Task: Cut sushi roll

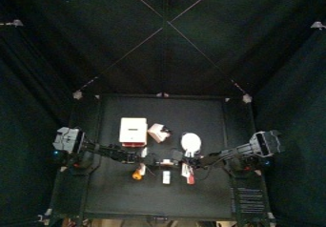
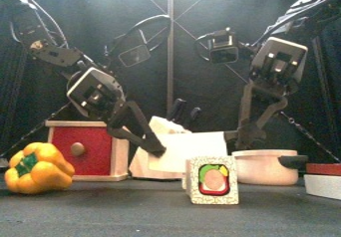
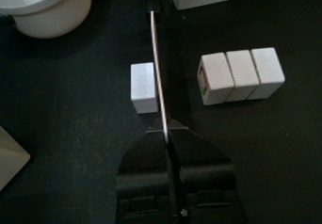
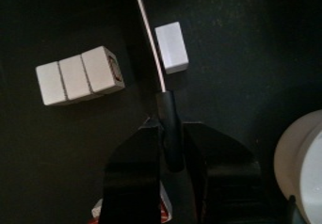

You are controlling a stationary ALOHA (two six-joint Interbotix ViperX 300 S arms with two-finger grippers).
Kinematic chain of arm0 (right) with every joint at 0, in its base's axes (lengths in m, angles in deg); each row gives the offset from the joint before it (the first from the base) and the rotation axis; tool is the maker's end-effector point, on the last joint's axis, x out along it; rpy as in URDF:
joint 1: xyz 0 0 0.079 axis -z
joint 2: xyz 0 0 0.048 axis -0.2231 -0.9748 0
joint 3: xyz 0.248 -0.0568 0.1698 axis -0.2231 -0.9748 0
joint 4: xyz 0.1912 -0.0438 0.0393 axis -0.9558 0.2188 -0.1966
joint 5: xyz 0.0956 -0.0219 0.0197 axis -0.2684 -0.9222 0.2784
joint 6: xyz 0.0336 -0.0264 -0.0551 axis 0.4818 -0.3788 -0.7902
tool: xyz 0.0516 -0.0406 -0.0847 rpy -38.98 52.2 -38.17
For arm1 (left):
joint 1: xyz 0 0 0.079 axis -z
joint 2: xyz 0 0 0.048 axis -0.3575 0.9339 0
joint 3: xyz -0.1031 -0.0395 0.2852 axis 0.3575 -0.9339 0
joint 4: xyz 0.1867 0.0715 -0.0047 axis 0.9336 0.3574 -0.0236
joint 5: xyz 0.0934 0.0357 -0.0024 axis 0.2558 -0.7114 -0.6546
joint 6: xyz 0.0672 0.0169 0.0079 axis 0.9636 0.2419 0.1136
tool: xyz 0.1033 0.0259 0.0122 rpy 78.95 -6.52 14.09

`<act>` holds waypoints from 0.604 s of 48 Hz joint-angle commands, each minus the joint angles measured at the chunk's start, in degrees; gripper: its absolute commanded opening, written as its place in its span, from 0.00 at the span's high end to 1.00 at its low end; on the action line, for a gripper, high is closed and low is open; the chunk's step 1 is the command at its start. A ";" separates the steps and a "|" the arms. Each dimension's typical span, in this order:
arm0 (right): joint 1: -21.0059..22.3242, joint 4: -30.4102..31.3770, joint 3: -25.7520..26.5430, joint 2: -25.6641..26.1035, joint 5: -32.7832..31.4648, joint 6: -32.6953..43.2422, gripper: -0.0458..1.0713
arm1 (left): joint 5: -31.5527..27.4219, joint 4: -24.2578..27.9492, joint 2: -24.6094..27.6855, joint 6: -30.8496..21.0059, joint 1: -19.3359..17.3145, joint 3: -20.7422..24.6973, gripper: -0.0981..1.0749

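Note:
The sushi roll (image 3: 239, 75) lies on the black table as three white pieces side by side. One cut slice (image 3: 143, 87) lies apart from them. A thin knife blade (image 3: 156, 68) runs edge-on through the gap between slice and roll. My left gripper (image 3: 168, 138) is shut on the near end of that blade. In the right wrist view the slice (image 4: 171, 46) and the roll (image 4: 81, 74) lie on either side of the knife (image 4: 151, 40), and my right gripper (image 4: 167, 124) is shut on its dark handle. The front view shows a slice (image 2: 210, 179) facing the camera.
A yellow pepper (image 2: 38, 168) and a red box (image 2: 87, 146) stand at the front left. A white knife block sits beyond the slice. A pot (image 2: 266, 166) and a red-and-white item (image 2: 324, 181) are at the right.

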 commanded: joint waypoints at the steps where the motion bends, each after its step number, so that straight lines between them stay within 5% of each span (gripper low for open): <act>1: 0.44 0.26 0.26 3.52 0.09 0.18 0.65 | 0.09 0.26 -2.37 0.18 1.05 0.26 0.76; 29: -1.14 0.09 -0.35 4.48 0.09 0.26 0.65 | 0.26 0.18 -3.34 0.09 2.55 0.35 0.76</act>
